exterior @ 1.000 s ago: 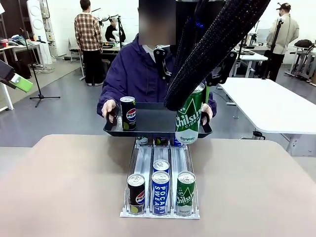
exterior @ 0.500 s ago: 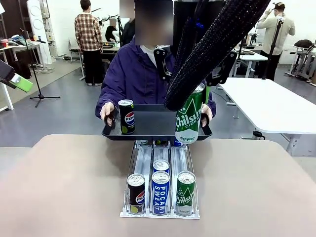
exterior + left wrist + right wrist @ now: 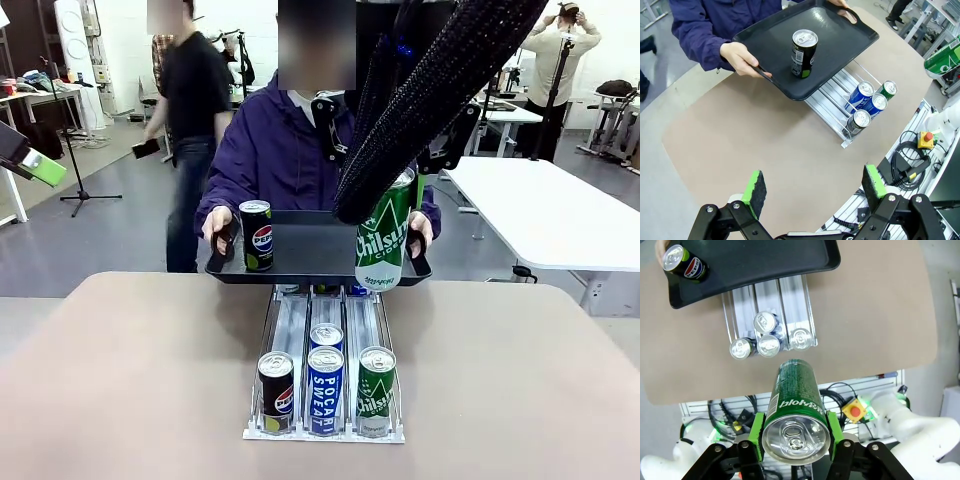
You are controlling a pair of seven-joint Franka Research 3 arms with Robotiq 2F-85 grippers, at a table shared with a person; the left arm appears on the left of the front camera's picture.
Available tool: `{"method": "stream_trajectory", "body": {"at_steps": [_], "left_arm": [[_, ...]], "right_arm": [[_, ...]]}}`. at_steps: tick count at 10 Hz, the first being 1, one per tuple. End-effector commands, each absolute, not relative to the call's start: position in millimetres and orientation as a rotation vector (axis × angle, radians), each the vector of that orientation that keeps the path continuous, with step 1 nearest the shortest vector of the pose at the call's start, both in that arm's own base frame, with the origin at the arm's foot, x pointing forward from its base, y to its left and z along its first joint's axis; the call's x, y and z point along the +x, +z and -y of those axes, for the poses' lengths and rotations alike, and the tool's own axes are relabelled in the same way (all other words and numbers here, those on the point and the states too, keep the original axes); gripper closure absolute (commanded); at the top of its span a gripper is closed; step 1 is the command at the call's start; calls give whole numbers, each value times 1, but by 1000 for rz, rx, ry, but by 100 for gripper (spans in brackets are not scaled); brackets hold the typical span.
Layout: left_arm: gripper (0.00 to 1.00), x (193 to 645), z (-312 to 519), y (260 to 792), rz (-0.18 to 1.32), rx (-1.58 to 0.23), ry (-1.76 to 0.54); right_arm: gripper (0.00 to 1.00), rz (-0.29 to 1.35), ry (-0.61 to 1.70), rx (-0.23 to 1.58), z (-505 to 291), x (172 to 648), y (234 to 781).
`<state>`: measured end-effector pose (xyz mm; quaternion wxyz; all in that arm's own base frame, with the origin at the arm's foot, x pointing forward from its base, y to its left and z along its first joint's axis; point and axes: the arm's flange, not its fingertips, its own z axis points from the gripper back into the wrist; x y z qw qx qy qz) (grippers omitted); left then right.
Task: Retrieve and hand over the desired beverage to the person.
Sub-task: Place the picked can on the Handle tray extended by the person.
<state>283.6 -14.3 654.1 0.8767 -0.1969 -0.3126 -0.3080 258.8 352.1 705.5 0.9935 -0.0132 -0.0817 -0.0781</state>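
Between green-padded right claw (image 3: 796, 432) fingers, glossy cylindrical Chilsung can (image 3: 794, 410) sits clamped.

— Bright, even, from overhead; only soft, faint shadows on the counter (image 3: 120, 380) under the rack of cans (image 3: 325, 385).
— Any glare?
— Small glints on the can tops, a dull sheen on the black tray (image 3: 770, 45).
— Sharpness?
— Crisp up front, motion blur on the passer-by in black (image 3: 190, 130). Wide-angle bending at the wrist views' edges, with the green can (image 3: 796, 410) looming large and slightly soft.
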Motion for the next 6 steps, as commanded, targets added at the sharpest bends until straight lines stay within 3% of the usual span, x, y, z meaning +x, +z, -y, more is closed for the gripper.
{"method": "stream_trajectory", "body": {"at_steps": [1,6], "left_arm": [[0,284,15,654,644,-410,-642],[0,284,15,654,644,-410,-642]], "right_arm": [[46,173,-166,-29,-349,257,704],[46,173,-166,-29,-349,257,704]]}}
